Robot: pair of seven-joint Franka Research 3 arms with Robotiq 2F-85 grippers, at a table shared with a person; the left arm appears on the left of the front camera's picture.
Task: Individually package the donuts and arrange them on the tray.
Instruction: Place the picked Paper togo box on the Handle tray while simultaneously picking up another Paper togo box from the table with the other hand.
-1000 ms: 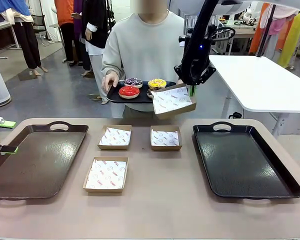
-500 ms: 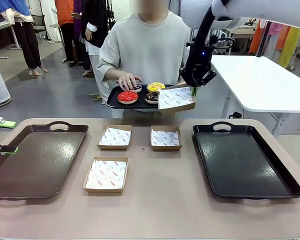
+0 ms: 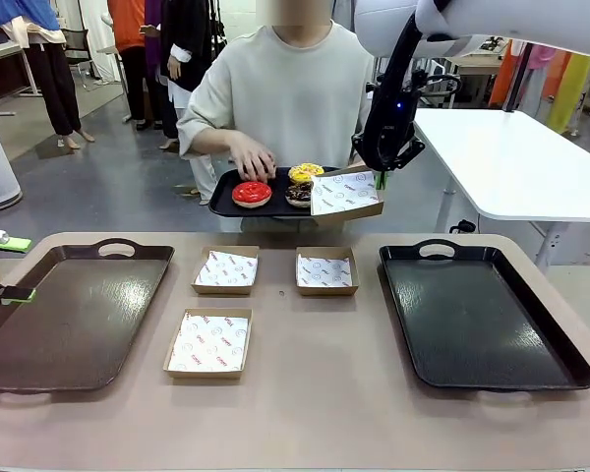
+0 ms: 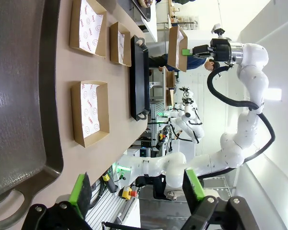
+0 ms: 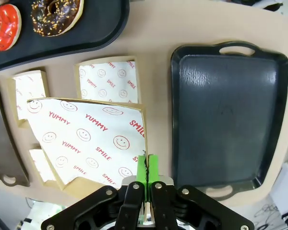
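On the near table (image 3: 315, 413), three paper-lined boxes (image 3: 208, 344) between two dark trays (image 3: 413, 258). At its left edge, left gripper (image 4: 137, 189), fingers spread, grasping nothing. Beyond the far edge, right gripper (image 5: 147, 167) clamped on a fourth box (image 5: 86, 139) by its rim, beside the person's small tray (image 3: 221, 203) with red donut (image 3: 252, 193), sprinkled donut (image 3: 299, 193), yellow donut (image 3: 307, 172); person's hand (image 3: 254, 157) at its back.

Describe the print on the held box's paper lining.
The paper lining is white with red smileys, YUMMY and SMILE text; clearest in the right wrist view.
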